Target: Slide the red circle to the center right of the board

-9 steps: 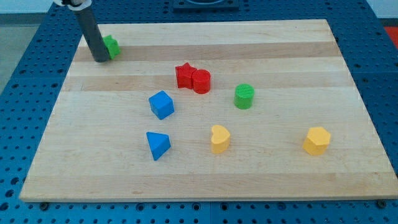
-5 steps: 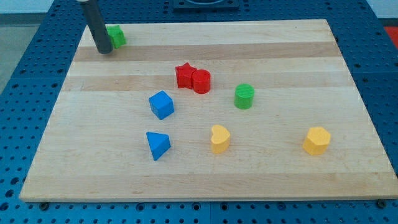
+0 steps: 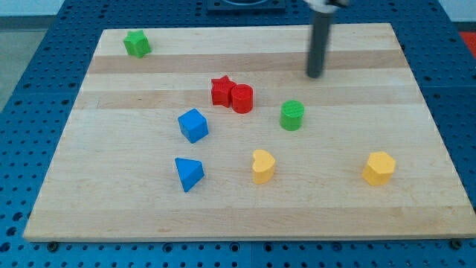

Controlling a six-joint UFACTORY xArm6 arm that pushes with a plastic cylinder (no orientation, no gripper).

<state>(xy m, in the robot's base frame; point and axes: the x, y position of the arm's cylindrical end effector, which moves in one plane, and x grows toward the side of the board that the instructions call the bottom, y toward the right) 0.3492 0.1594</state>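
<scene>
Sitting at the view's top left is a green star [image 3: 137, 44]. Near the tabletop's [image 3: 372, 216] middle, the red circle [image 3: 242, 98] is touching a red star [image 3: 221, 91]. My tip [image 3: 315, 75], bearing no fingers, is hovering apart, up and right of it, beyond a green cylinder [image 3: 292, 115].

Setting: robotics lab bench. Evidence: wooden board [image 3: 416, 112] lies on a blue perforated base plate [image 3: 30, 82] with a regular grid of mounting holes, of the kind used for fixtures. A dark rod comes down from the view's top, my tip [image 3: 315, 75] over the board's upper right, touching no block. Small moulded test pieces scattered on the board: red circle [image 3: 242, 98] touching red star [image 3: 221, 90], green cylinder [image 3: 292, 115], blue cube [image 3: 193, 125], yellow heart [image 3: 263, 166]. No household items visible.
</scene>
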